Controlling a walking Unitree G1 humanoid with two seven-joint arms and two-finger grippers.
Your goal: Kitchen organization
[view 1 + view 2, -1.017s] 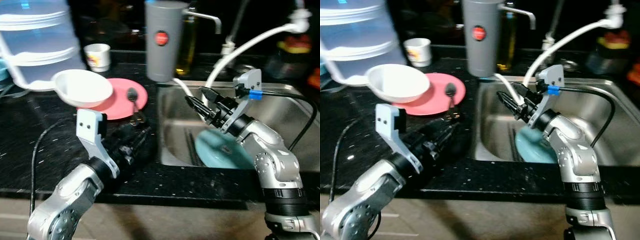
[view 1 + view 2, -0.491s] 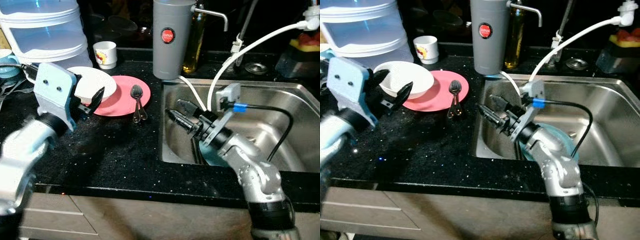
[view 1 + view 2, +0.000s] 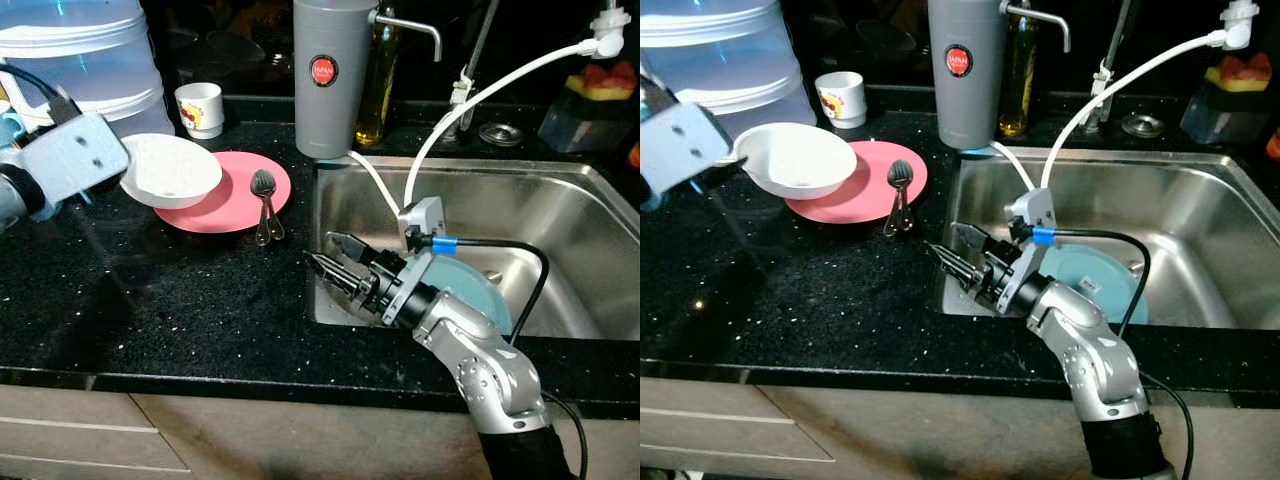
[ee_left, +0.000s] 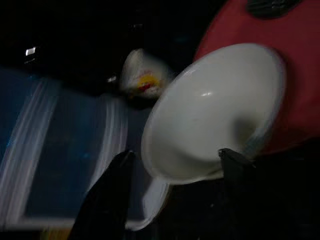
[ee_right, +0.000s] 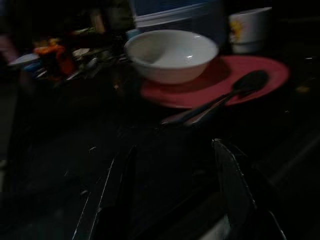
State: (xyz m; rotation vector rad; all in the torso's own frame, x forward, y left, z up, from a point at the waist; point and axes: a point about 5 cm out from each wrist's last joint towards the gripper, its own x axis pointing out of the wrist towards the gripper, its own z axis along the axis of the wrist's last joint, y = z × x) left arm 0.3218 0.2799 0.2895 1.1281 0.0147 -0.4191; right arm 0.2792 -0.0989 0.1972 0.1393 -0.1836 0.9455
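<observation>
Left wrist view: left tool open, fingers short of white bowl rim. Head views: right tool open, empty, over sink edge.

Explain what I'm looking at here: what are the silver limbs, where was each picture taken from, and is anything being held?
This is a humanoid robot at a black speckled kitchen counter. The two wide pictures come from its head camera, looking down; the two dark ones come from cameras on its wrists.

The left gripper sits open near a white round bowl, which rests on a flat pink plate beside a dark metal fork and spoon. The right gripper is open and empty, at the counter-side edge of the stainless steel sink, pointing toward the plate. A round teal plate lies in the sink.

Behind stand a grey cylindrical jug, a small white cup and a clear plastic container.
</observation>
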